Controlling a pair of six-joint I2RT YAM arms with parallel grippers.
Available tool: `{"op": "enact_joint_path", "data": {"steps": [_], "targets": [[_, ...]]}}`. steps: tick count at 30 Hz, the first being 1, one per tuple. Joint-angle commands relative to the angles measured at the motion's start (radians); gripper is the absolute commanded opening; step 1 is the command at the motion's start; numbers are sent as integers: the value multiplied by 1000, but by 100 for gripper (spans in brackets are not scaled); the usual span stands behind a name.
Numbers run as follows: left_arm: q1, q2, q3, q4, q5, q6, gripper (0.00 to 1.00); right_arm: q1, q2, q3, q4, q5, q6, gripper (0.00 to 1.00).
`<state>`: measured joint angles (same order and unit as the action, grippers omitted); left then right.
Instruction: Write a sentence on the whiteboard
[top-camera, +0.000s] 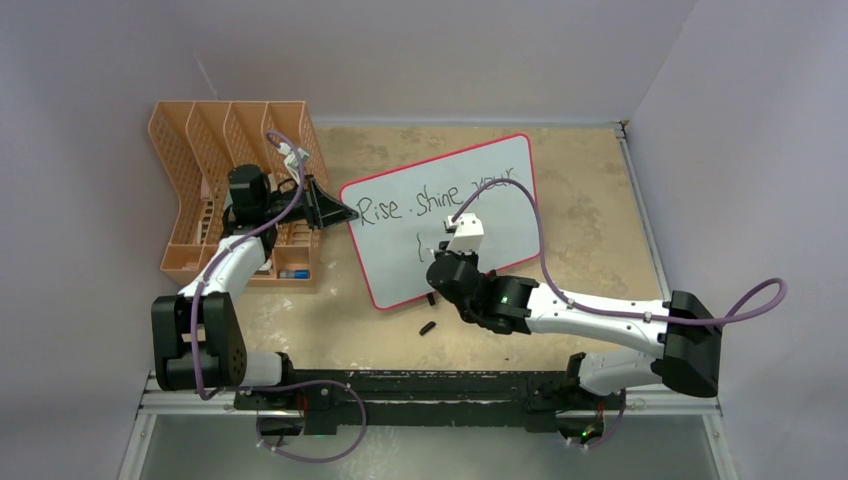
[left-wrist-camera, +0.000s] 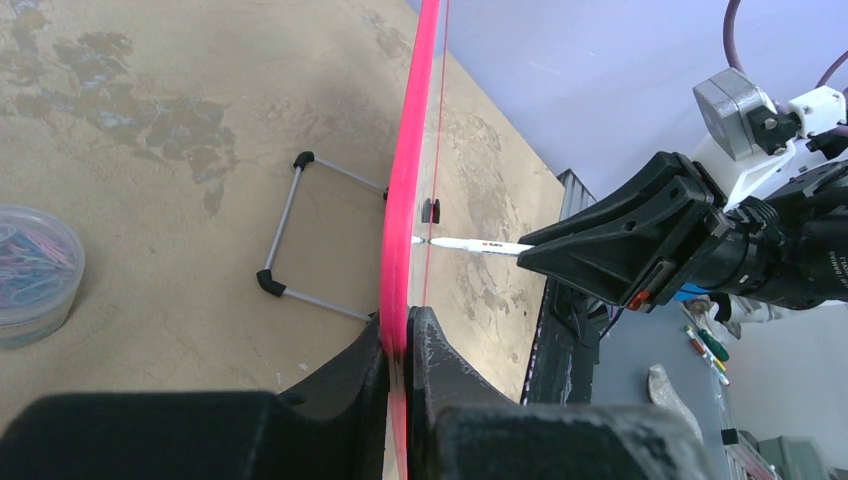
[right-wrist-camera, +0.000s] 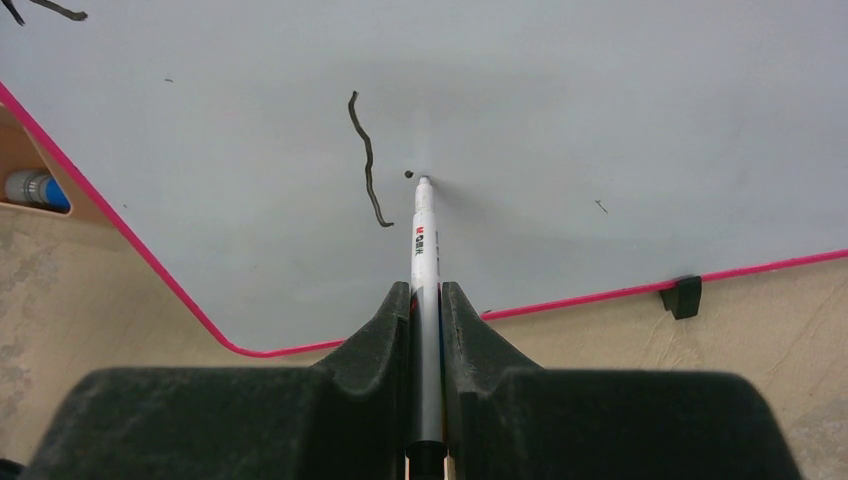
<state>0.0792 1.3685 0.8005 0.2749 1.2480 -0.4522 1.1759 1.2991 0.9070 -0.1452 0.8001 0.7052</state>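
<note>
The right tool (right-wrist-camera: 425, 300) was clenched on a marker (right-wrist-camera: 423, 240) whose long axis pointed straight ahead. Its tip touched the whiteboard (right-wrist-camera: 620, 110) just right of the sentence (top-camera: 430, 197)'s lower stroke (right-wrist-camera: 367, 160). The left tool (left-wrist-camera: 400, 335) gripped the board's rim.

— Arms?
— Twins: left arm (top-camera: 225, 265), right arm (top-camera: 590, 315). White shells on links, black at joints, bulky black shoulder blocks (top-camera: 690, 345). Tiny green light (top-camera: 508, 297) on a black joint of the right.
— Wiring?
— Purple cable (top-camera: 541, 235) per arm, thick, hanging in loose loops.
— Ends?
— Left gripper (left-wrist-camera: 405, 325) and right gripper (right-wrist-camera: 427, 295): matte black, two wedge fingers each, tapering to blunt tips. Pale scuffs inside the left. Small orange-red tab (left-wrist-camera: 637, 298) on the right's side.
— Above those?
— White housing (top-camera: 467, 228), boxy; grey block (left-wrist-camera: 735, 100) beside.
</note>
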Motion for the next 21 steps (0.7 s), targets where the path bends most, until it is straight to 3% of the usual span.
{"op": "enact_joint_path", "data": {"steps": [1,21], "targets": [[11,-18,18,18,-42,10,0,-2,-32,-17,-17,18,33,0],[13,-18,17,20,-39,9,0,-3,-15,-3,28,-10,-1,0]]}}
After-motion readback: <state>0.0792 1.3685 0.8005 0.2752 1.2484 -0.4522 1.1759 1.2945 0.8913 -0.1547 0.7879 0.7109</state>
